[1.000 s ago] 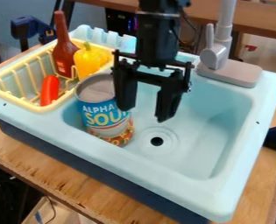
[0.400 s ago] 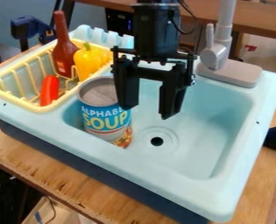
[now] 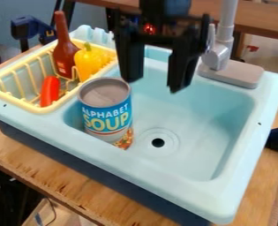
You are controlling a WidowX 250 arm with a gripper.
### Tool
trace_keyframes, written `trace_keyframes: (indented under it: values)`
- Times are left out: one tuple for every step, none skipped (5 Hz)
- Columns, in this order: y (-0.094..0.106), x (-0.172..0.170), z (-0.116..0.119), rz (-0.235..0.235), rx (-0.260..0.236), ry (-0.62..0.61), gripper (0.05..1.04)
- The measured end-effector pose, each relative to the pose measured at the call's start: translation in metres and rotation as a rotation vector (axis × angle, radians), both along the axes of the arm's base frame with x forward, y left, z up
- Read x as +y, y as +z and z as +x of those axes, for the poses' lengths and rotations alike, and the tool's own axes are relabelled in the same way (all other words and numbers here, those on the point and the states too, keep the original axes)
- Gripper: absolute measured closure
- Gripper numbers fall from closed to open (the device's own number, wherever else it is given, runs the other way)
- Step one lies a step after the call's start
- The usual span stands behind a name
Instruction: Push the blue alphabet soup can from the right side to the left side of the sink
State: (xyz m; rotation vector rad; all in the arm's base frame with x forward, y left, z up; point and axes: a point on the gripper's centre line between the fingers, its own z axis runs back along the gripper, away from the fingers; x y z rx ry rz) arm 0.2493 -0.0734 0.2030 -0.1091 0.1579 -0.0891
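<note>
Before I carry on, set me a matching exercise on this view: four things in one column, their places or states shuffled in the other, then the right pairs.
Things:
1. Bottle
2. Hand
3. Soup can
4. Tap

Places or states:
A. Standing in the basin
B. Pale grey, at the basin's back edge
C. Reddish brown, in the yellow rack
D. Open and empty, raised

Right pairs: 1-C, 2-D, 3-A, 4-B
</note>
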Motion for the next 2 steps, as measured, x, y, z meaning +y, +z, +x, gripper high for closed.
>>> trace_keyframes:
  values:
    - [0.019, 0.001, -0.005, 0.064, 0.002, 0.043, 0.083]
    - [0.031, 0.009, -0.015, 0.145, 0.050, 0.083, 0.083]
